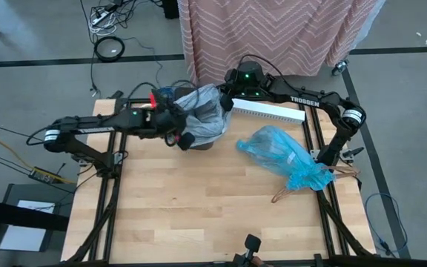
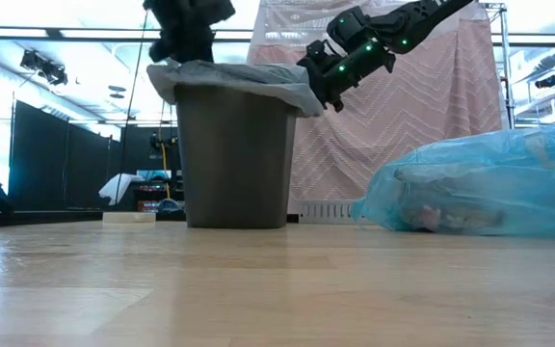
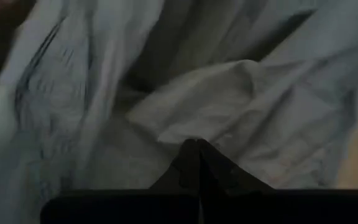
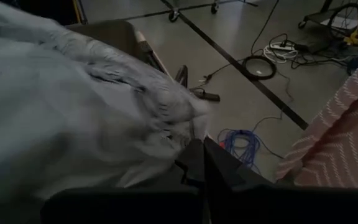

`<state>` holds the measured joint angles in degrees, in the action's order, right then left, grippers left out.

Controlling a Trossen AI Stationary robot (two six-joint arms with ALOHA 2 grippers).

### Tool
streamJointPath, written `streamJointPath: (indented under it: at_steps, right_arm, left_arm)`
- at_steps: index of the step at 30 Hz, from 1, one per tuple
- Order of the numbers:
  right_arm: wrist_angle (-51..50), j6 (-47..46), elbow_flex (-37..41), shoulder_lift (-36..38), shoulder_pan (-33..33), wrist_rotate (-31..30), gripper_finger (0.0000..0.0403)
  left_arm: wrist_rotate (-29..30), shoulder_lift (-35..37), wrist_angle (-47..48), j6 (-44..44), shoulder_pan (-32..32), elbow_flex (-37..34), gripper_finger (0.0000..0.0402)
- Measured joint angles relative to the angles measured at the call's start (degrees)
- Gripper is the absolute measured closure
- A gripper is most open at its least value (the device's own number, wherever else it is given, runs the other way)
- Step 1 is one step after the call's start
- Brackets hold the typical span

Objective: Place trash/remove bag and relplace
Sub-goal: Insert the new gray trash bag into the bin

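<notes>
L claw (image 1: 178, 132) and R claw (image 1: 227, 102) both pinched on grey liner (image 1: 204, 113) at bin (image 2: 236, 159) rim. Blue bag (image 1: 284, 156) lies on table (image 1: 199, 208), R of bin. Risk: uneven pull slips liner or tips bin.

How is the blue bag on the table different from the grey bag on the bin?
The blue bag is bright blue and lies on its side on the table, bulging, with scraps showing through; the grey bag is pale grey and drapes over the rim of the upright bin. No gripper touches the blue bag; both grippers are at the grey bag. Both are thin, crinkly plastic.
</notes>
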<state>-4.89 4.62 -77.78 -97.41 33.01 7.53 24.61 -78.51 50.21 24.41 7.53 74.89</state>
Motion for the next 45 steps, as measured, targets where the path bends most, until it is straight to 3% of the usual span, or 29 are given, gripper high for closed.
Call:
streamJointPath:
  at_steps: [5,17,22,31,34,37,39,43,45]
  right_arm:
    - [0.04,0.0,0.0,0.0,0.0,0.15,0.0403]
    - [6.02,-1.67,-0.11,0.0,-0.02,-0.02,0.0403]
    - [6.01,-2.08,-0.26,0.0,-0.02,-0.04,0.0403]
    - [5.18,-5.04,-0.33,0.0,0.02,-0.03,0.0403]
    - [5.09,-5.04,-0.33,-0.02,0.02,-0.5,0.0403]
    - [5.16,-5.05,-0.33,-0.02,0.02,-0.52,0.0403]
    - [5.16,-5.03,-0.33,-0.02,0.02,-0.55,0.0403]
    - [5.16,-5.45,-0.33,-0.02,-0.02,-0.66,0.0403]
    - [5.18,-6.38,-0.33,-0.02,-0.04,-0.66,0.0403]
  left_arm:
    - [-12.11,-1.37,0.82,0.72,-0.52,0.27,0.0401]
    - [-13.54,-0.97,22.48,-3.87,-0.88,7.48,0.0399]
    - [-9.61,-0.94,29.14,-7.28,-0.87,12.17,0.0398]
    - [-2.31,-0.93,27.7,-10.69,-0.89,23.05,0.0397]
    - [6.3,-0.95,29.21,-10.54,-0.92,27.17,0.0397]
    - [21.9,-0.78,33.5,-9.37,0.39,29.65,0.0398]
    - [26.27,-0.7,34.04,-9.56,3.3,29.82,0.0399]
    - [23.24,-0.14,31.84,-10.45,12.04,26.92,0.04]
    - [18.05,0.12,27.03,-10.68,17.23,24.27,0.04]
